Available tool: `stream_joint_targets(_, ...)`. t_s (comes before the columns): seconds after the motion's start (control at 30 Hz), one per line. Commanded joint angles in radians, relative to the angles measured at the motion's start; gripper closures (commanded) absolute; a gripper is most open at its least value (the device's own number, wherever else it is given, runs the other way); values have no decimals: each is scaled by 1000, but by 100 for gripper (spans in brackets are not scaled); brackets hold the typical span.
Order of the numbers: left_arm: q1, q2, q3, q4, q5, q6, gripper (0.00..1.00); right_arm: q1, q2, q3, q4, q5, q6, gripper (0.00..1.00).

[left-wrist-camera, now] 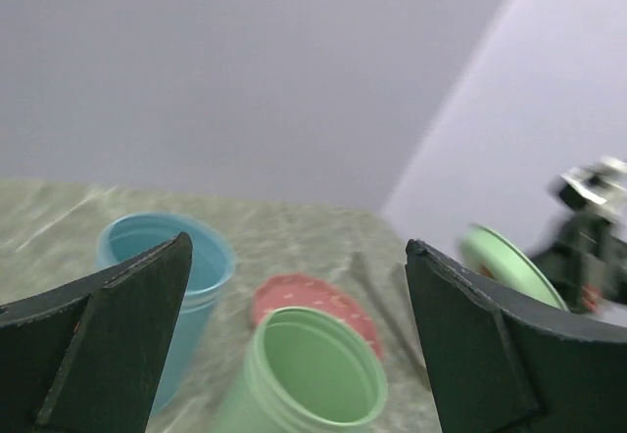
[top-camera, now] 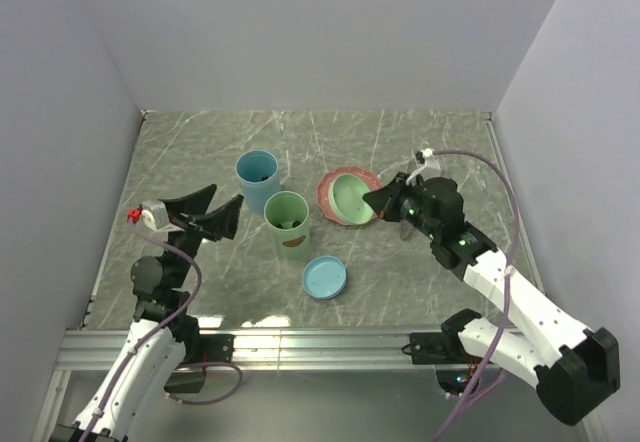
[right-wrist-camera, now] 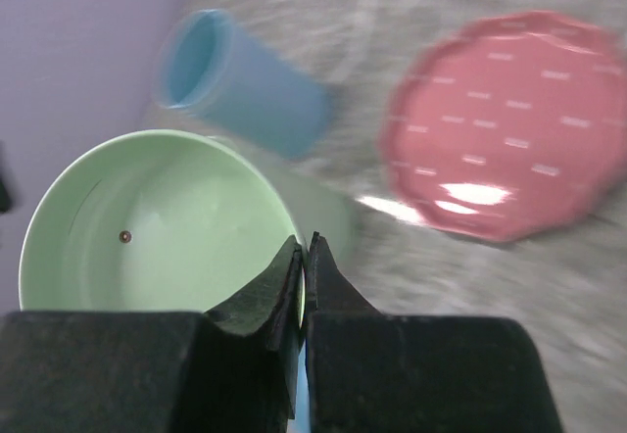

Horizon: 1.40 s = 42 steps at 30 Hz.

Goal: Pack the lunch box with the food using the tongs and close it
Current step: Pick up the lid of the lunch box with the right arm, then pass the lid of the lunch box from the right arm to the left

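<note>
Lower centre, nearest us, a blue lid (top-camera: 325, 276) lies flat on the bench (top-camera: 200, 152). Centre left, our left pincer (left-wrist-camera: 299, 247) hangs released. Right of centre, our right pincer (right-wrist-camera: 305, 249) is clenched on the rim of the tilted green lid (right-wrist-camera: 157, 227), by the pink plate (right-wrist-camera: 509, 124). The tongs (left-wrist-camera: 384, 308) lie just beside that plate.

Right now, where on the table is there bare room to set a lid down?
The far strip of the grey marbled table, behind the tall blue cup and round pink plate, is bare. So is the near patch left of the flat blue lid. The middle, around the green cup, is crowded.
</note>
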Motion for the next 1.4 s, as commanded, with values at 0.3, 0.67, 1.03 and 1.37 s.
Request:
stream_joint_targets(0.3,-134,23,-24,415,410,-23,7,-4,153,119,595,-574,289,100)
stream_joint_targets(0.67,-352,186,51,558,431,52,6,48,172,77,711,-663,352,100)
stream_joint_targets(1.03,-559,379,146,544,324,222,5,71,150,57,680,-655,323,100)
stream_joint_targets(1.37,-626,481,191,610,177,287,5,80,103,14,679,-664,311,100)
